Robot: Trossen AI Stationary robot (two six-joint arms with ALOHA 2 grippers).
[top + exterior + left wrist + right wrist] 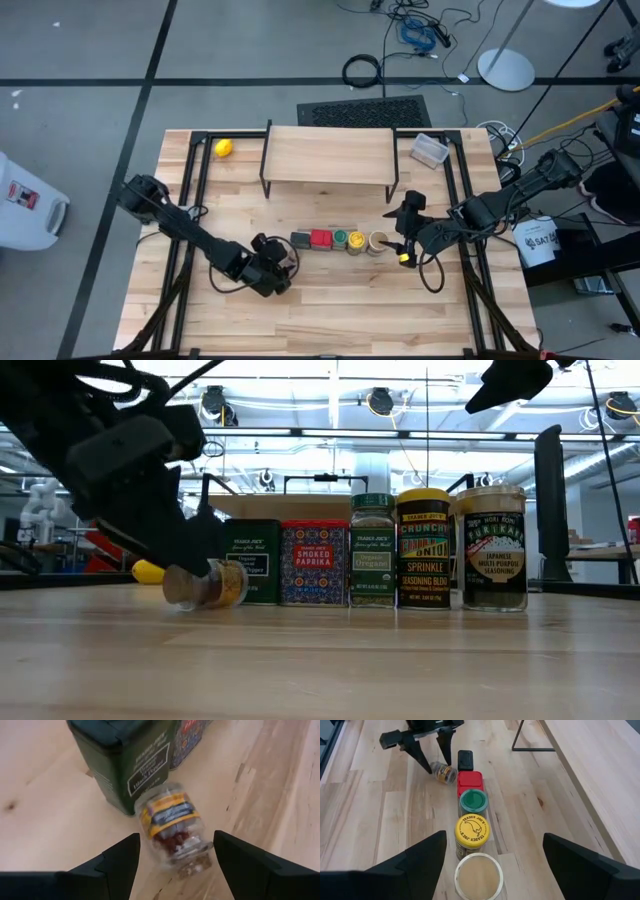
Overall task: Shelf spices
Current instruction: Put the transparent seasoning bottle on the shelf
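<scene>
From my seat, the left gripper (272,272) sits low at the near-left end of the spice row, its fingers spread apart around a tiny clear jar (173,832) lying on its side on the table, not yet pinched. That jar looks light, round and slick; I'd expect it to roll, so I'd close across its labelled body rather than its cap. Just beside it stands the dark green black-pepper tin (251,563), then the red smoked paprika tin (314,564), the green-lidded oregano jar (373,551), the yellow-lidded onion seasoning jar (424,548) and the furikake jar (491,548), all upright and touching in a line. The glass ones seem heavier and breakable; grip mid-body. The right gripper (404,243) hovers above the furikake end, fingers wide, empty. The shelf (328,154) stands behind the row, bare.
</scene>
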